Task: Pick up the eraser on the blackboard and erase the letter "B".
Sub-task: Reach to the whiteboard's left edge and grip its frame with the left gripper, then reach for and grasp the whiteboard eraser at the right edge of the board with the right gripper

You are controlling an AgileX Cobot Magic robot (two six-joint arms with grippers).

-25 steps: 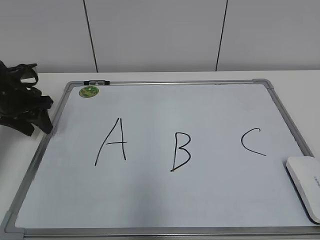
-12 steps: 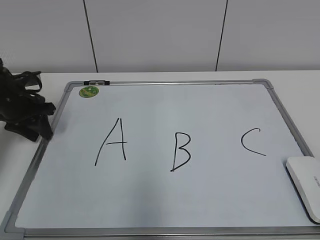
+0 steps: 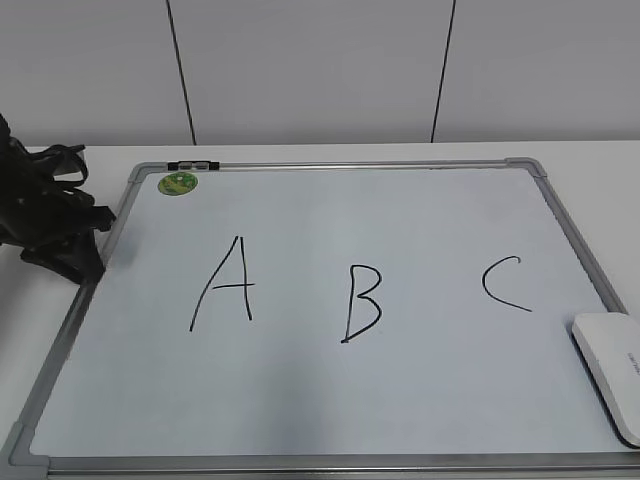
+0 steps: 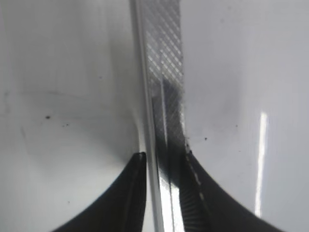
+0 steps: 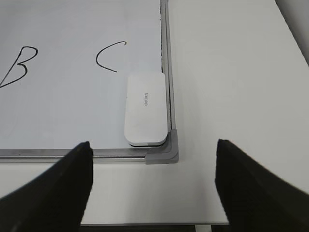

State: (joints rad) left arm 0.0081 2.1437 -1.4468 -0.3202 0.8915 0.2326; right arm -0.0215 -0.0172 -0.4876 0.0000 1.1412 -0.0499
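white eraser (image 5: 145, 108) lower right corner of whiteboard (image 3: 330, 400), letter B (image 3: 362, 303) centre, left end effector (image 4: 161, 159) clenched on board's left frame, right end effector (image 5: 154, 188) released

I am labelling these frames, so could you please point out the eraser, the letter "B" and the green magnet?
eraser (image 5: 144, 108), right wrist view, middle of its white top face.
letter "B" (image 3: 362, 301), exterior view, waist between the two bowls.
green magnet (image 3: 178, 183), exterior view, centre of the disc.
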